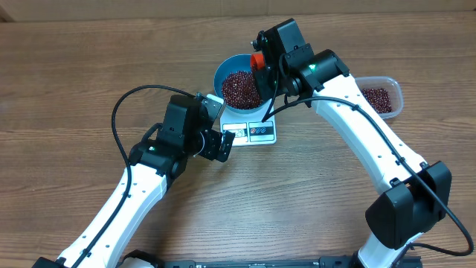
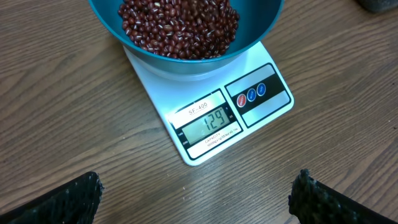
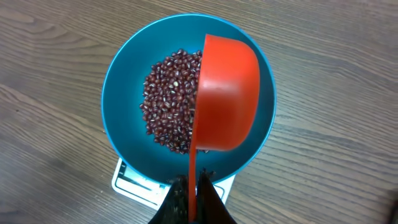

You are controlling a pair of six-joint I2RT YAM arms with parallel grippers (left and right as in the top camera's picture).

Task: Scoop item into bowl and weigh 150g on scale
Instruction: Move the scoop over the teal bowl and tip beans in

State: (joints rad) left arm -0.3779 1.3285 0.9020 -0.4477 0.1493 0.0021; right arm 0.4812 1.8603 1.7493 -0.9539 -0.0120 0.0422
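The fingers of the right gripper (image 3: 194,194) pinch the handle of the red scoop (image 3: 227,93), tipped over the beans (image 3: 168,106) in the blue bowl (image 3: 121,74) on the white scale (image 2: 261,93), while the left gripper (image 2: 193,202) hangs near the scale, fingers wide apart, holding nothing.

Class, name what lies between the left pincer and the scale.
Only bare wooden table separates the open left pincer from the scale; the left wrist view shows this stretch.

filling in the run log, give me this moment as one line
right gripper: shut on red scoop, over bowl | left gripper: open, near scale | beans: in bowl | display: 129
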